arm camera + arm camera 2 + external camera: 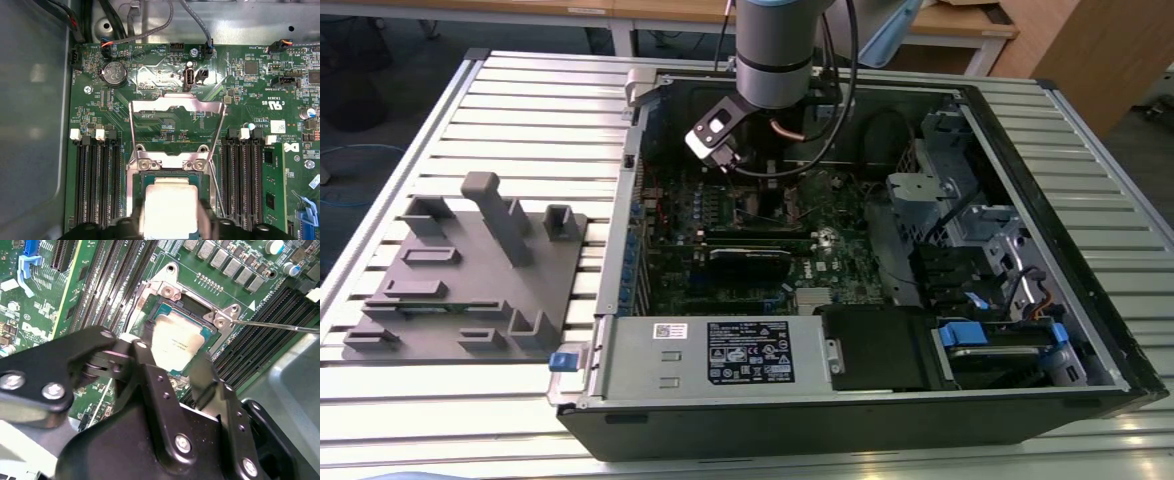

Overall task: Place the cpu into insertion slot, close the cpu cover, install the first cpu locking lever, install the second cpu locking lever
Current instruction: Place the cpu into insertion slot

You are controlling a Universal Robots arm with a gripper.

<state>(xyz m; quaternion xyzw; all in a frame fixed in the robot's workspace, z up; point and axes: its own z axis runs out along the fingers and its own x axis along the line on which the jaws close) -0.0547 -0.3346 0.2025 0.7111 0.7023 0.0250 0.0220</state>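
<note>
cpu (167, 205) sides: memory slots (97, 182) | cpu cover (200, 106) raised, blocks one edge

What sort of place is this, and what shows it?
Probably a robotics lab or workshop: a robot arm reaches into an open computer case on a slatted metal table, with wooden desks behind.

Exterior view overhead, wrist views near cpu (175, 342)

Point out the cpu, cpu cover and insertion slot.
cpu (169, 207), first wrist view, middle of metal top.
cpu cover (150, 106), first wrist view, end bar of open frame.
insertion slot (175, 310), second wrist view, dark socket edge.
</note>
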